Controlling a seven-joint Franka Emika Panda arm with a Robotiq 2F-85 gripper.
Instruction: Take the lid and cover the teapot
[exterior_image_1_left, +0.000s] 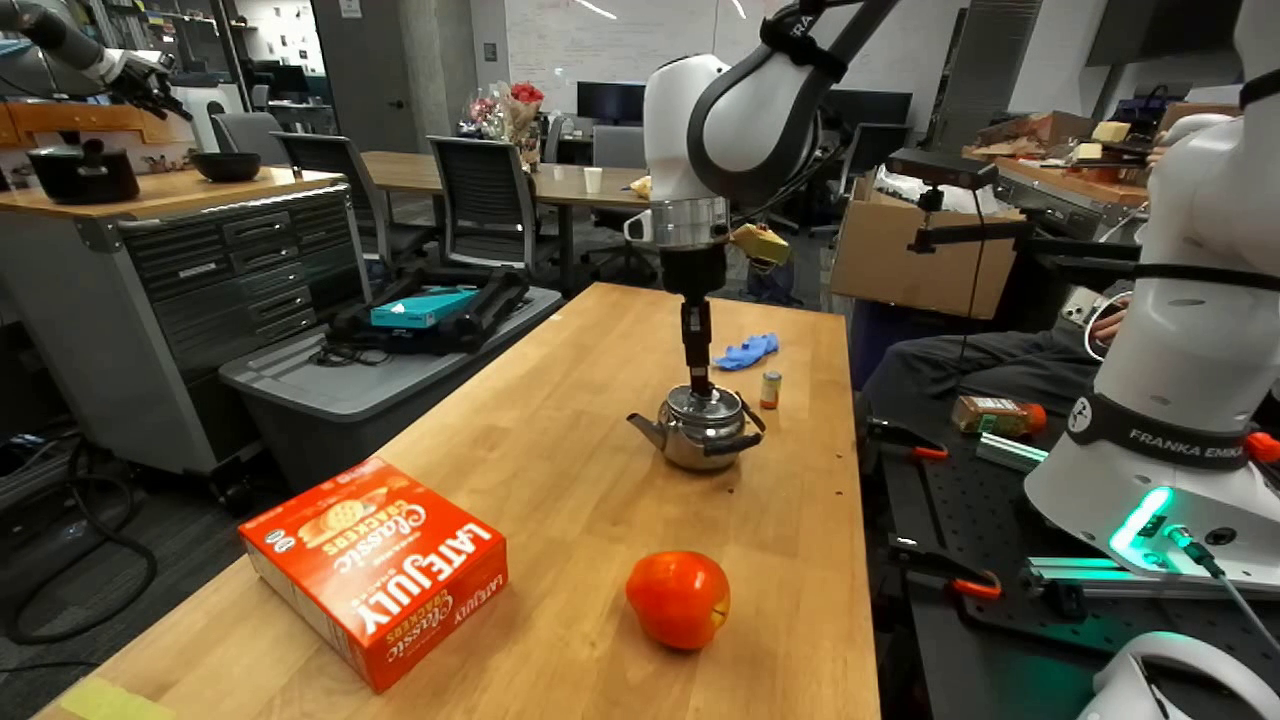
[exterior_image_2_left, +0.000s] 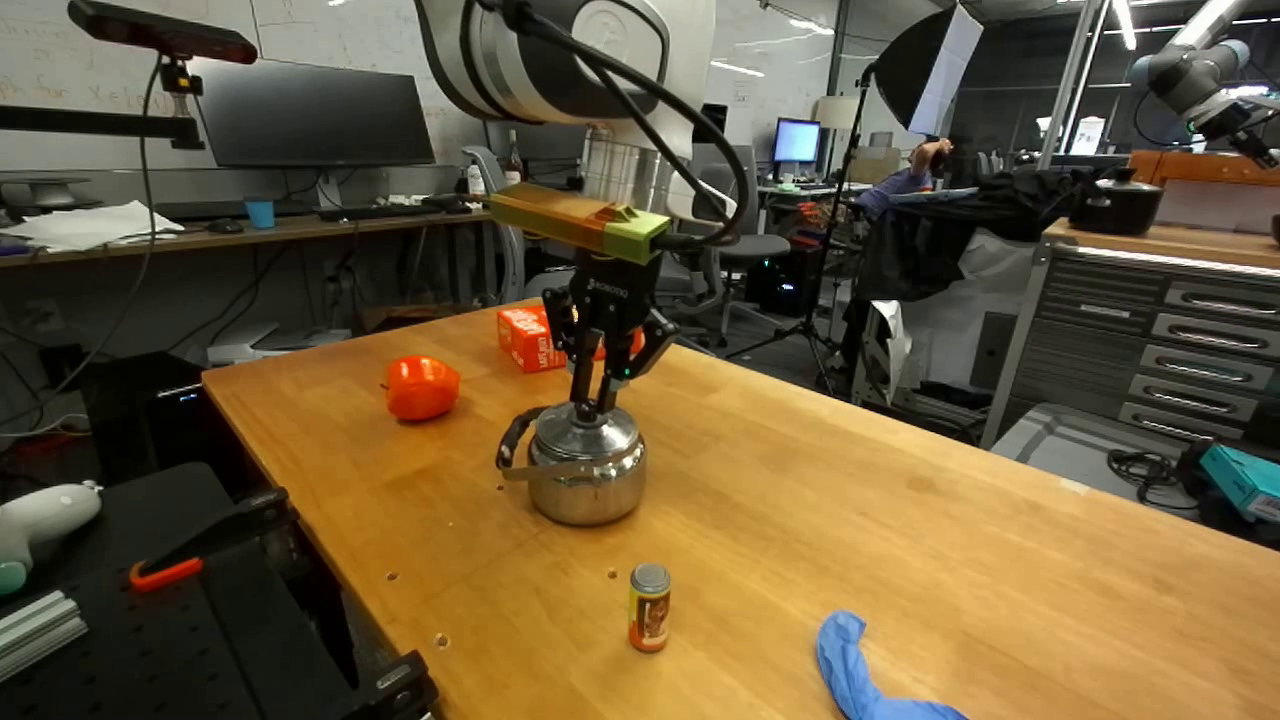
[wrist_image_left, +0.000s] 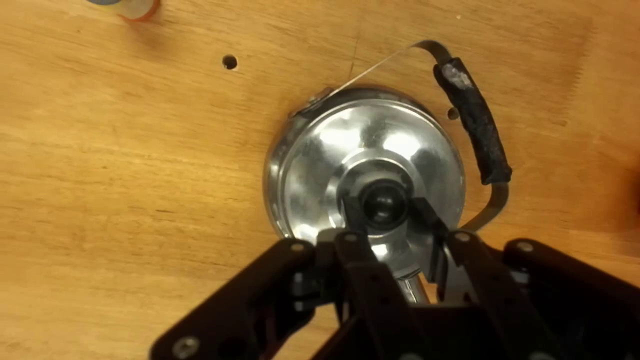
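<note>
- Robotiq gripper (wrist_image_left: 387, 204) is pointing straight down over the pot, fingers (wrist_image_left: 356, 212) sitting narrow and hugging the black knob (wrist_image_left: 384, 199) from both sides, so it's holding the lid (wrist_image_left: 372, 167) by that.
- Lid is resting right on top of the steel teapot (exterior_image_2_left: 588, 495), pretty well centred and covering it.
- Teapot is standing upright on the wooden table (exterior_image_1_left: 560, 470), with its black-wrapped handle (wrist_image_left: 472, 120) leaning down to the side.
- Little grey-capped jar (exterior_image_2_left: 650, 608) is standing near the pot, and a blue glove (exterior_image_1_left: 748, 352) is lying not far from the jar.
- Tomato-looking red-orange ball (exterior_image_1_left: 680, 600) and a Late July crackers box (exterior_image_1_left: 375, 570) are sitting well apart from the teapot.
</note>
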